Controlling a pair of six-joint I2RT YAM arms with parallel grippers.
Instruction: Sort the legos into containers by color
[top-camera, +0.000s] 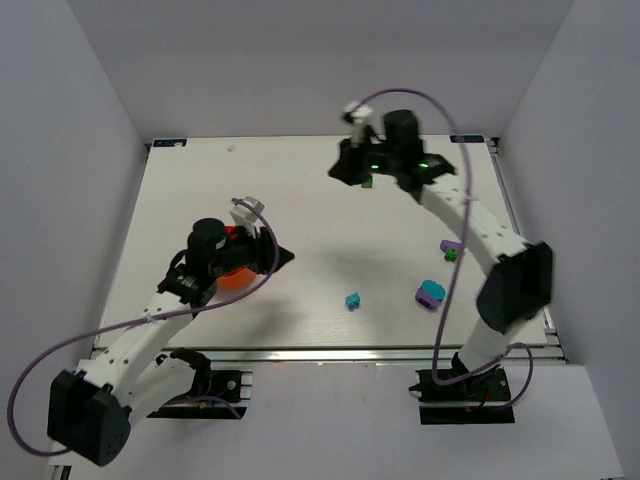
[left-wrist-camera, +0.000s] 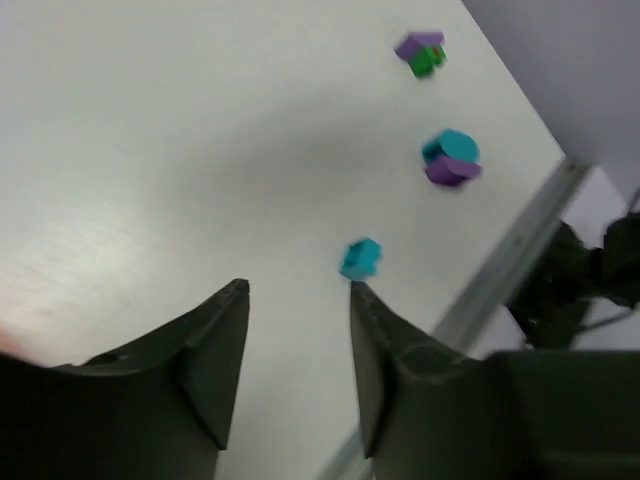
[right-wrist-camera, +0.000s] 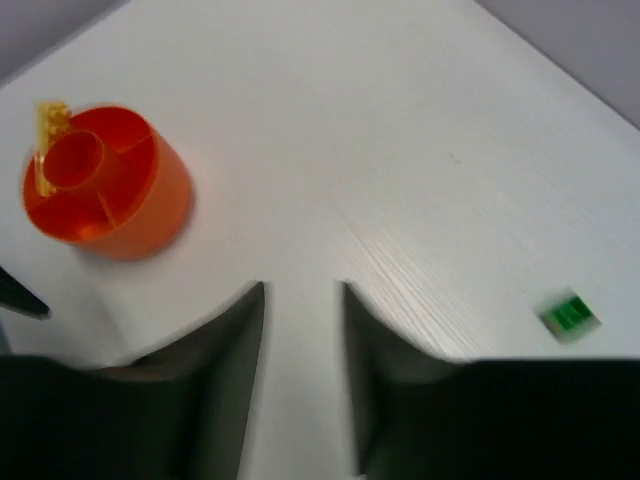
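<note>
Although the green brick (right-wrist-camera: 568, 313) lies near the right claw (right-wrist-camera: 302, 292) at the far side of the worktop (top-camera: 200, 190), it is outside the fingers, off to that claw's right on the bare surface. The right claw's jaws stand a narrow gap apart with only worktop between them, holding nothing. Ahead of it and to its left stands the orange bowl (right-wrist-camera: 150, 200), divided into compartments, with a yellow brick (right-wrist-camera: 47, 135) upright at its rim.

In the overhead view, the bowl sits partly under the left arm's wrist. The left claw (left-wrist-camera: 298, 288) is moderately wide and empty. A single teal brick (left-wrist-camera: 360, 258) lies just beyond its right fingertip, not between the jaws. Farther out lie a teal-and-purple pair (left-wrist-camera: 452, 158), touching each other, and beyond them a purple-and-green pair (left-wrist-camera: 422, 52), also touching. All of these are well apart from the bowl.
</note>
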